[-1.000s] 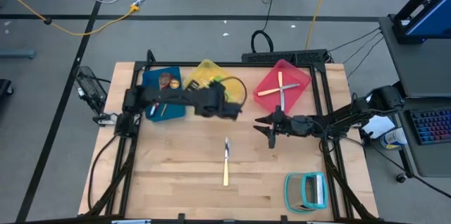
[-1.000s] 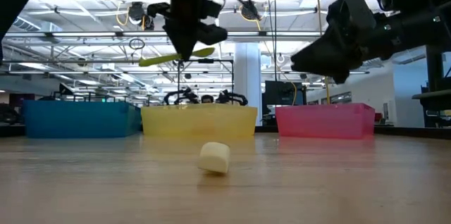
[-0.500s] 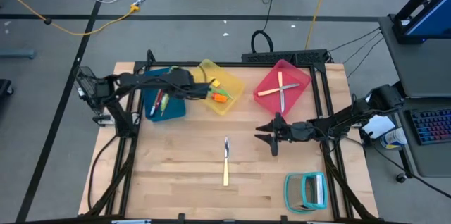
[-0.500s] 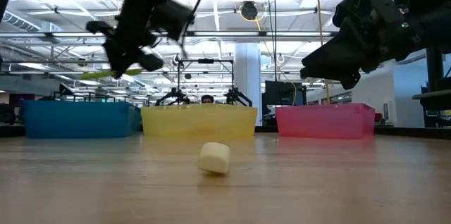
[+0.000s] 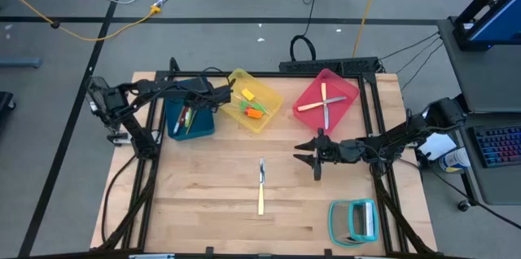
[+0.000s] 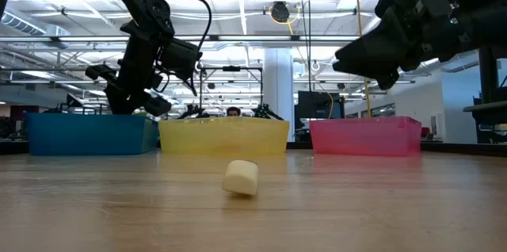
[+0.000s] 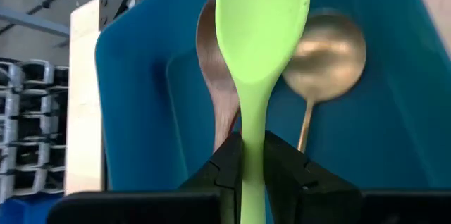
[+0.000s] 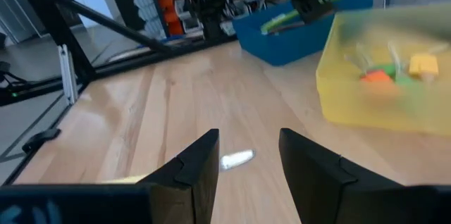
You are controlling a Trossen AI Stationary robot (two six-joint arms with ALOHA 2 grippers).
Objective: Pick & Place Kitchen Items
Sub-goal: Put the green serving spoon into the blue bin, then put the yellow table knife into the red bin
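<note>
- Where the table [image 5: 203, 210] lies nearest to us in the low view, we see the cream-handled knife [image 5: 261, 187] flat on the bare wood at mid-table, its cream handle end [image 6: 241, 178] pointing at the camera, touched by neither arm.
- Beside it toward the right, we find the right gripper [image 5: 313, 159] hovering above the wood, near the knife but apart from it; its fingers [image 8: 192, 164] stand apart with nothing between them.
- At the near right corner of the table we note the teal-framed rack [image 5: 355, 220], well apart from both arms.
- Farther back we see three bins in a row: the blue bin [image 5: 204, 125] on the left, the yellow bin [image 5: 241, 78] in the middle, the pink bin [image 5: 343, 81] on the right.
- Over the blue bin we find the left gripper [image 7: 254, 159], its jaws clamped on the handle of the lime-green spoon [image 7: 262, 37], whose bowl hangs above the bin's inside.
- Under that spoon, in the blue bin, we see a wooden spoon [image 7: 215, 76] and a brass spoon [image 7: 325, 51] lying side by side.
- Inside the yellow bin we make out small orange and yellow pieces [image 5: 254, 105]; in the pink bin two utensils [image 5: 324, 104] lie crossed.
</note>
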